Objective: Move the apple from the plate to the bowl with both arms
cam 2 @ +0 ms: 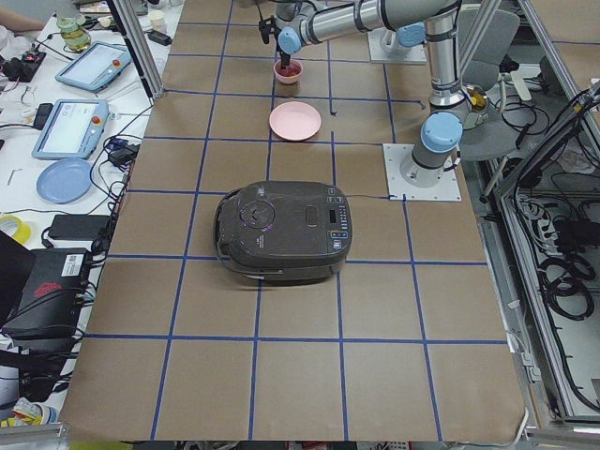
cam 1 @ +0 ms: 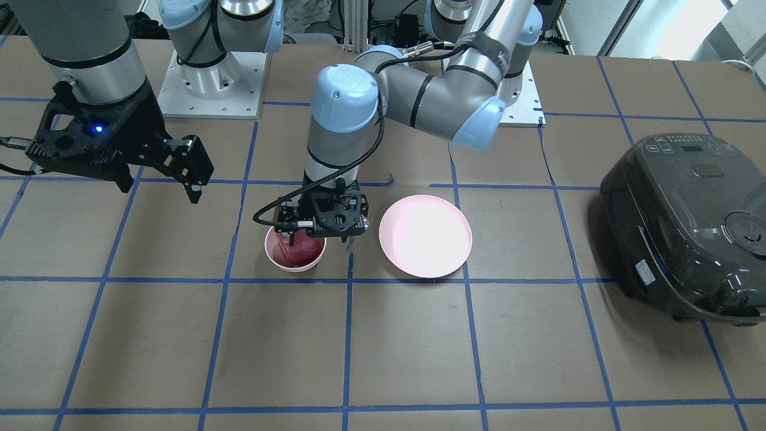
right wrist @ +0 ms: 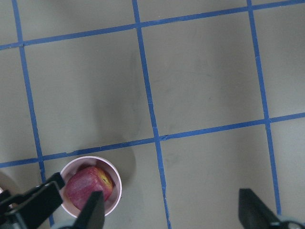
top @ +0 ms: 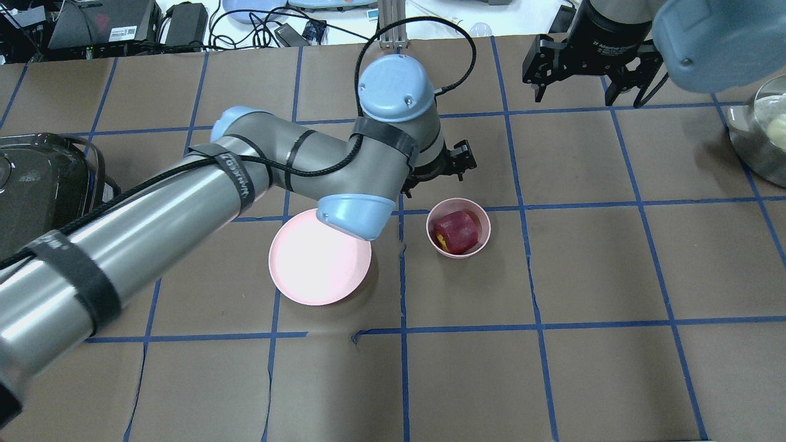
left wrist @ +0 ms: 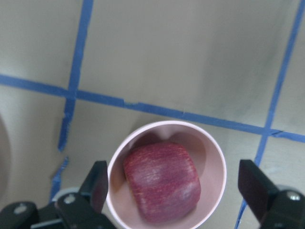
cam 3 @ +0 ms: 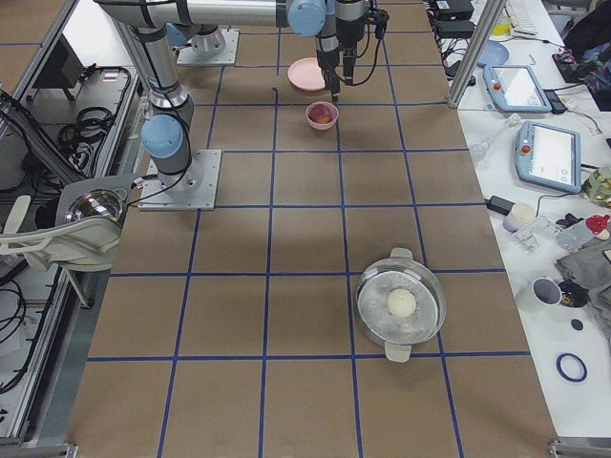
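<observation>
finds the apple (top: 457, 232) lying inside the bowl (top: 481, 213), off the plate (top: 319, 264) standing bare just beside it. reads as a transfer all but done, with only the retreat left.

shows the left gripper (left wrist: 172, 179) hovering right over the bowl, spread wide and holding nothing, one finger (left wrist: 97, 183) outside the rim on each side, clear of the fruit. cannot tell how far above the rim. shows the right gripper (right wrist: 171, 212) raised and well apart, over its own side of the table (cam 1: 419, 359), likewise spread wide and empty.

seems likely to go wrong only on the way out. risks, by drifting sideways before rising, hooking a finger on the rim and tipping or dragging the light-looking bowl, perhaps spilling the apple out again. may also brush the plate, with the left forearm and elbow crossing above it in the overhead view; hard to judge the height between them.

leaves bare table in front of the bowl and between bowl and right gripper. keeps the dark rice cooker (cam 1: 688, 227) well apart on the left arm's side, and the lidded steel pot (cam 3: 401, 303) well apart on the right's. favours a straight lift first, then a swing home.
</observation>
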Robot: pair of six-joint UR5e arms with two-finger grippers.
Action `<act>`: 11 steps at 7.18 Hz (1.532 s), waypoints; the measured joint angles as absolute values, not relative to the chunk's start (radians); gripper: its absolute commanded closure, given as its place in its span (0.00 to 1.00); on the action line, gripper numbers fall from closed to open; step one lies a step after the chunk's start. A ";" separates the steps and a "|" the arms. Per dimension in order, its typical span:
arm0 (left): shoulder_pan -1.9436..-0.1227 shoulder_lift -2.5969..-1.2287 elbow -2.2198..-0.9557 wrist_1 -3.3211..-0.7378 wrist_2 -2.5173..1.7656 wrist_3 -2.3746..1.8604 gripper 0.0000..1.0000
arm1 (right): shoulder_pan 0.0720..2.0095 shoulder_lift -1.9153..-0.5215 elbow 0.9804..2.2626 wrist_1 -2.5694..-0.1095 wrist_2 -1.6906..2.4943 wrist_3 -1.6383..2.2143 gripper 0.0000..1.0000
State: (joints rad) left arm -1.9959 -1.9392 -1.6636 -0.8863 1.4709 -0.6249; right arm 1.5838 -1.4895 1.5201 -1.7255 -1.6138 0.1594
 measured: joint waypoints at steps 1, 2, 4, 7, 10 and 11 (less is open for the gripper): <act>-1.933 -1.871 -1.689 -0.952 1.467 -0.489 0.05 | 1.584 -1.489 1.520 -1.726 -1.614 0.158 0.00; -1.854 -1.802 -1.700 -1.045 1.466 -0.347 0.04 | 1.584 -1.489 1.520 -1.726 -1.614 0.157 0.00; -1.705 -1.704 -1.656 -1.253 1.477 -0.136 0.05 | 1.585 -1.489 1.520 -1.727 -1.614 0.156 0.00; -1.586 -1.655 -1.513 -1.508 1.561 0.060 0.04 | 1.586 -1.489 1.520 -1.727 -1.614 0.155 0.00; -1.579 -1.643 -1.500 -1.535 1.578 0.079 0.04 | 1.586 -1.489 1.520 -1.726 -1.614 0.155 0.00; -1.578 -1.643 -1.500 -1.535 1.579 0.079 0.04 | 1.586 -1.489 1.520 -1.727 -1.614 0.155 0.00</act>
State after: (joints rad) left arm -1.5780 -1.6430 -1.5001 -1.5354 1.5786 0.0793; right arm 1.5862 -1.4895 1.5202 -1.7267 -1.6137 0.1549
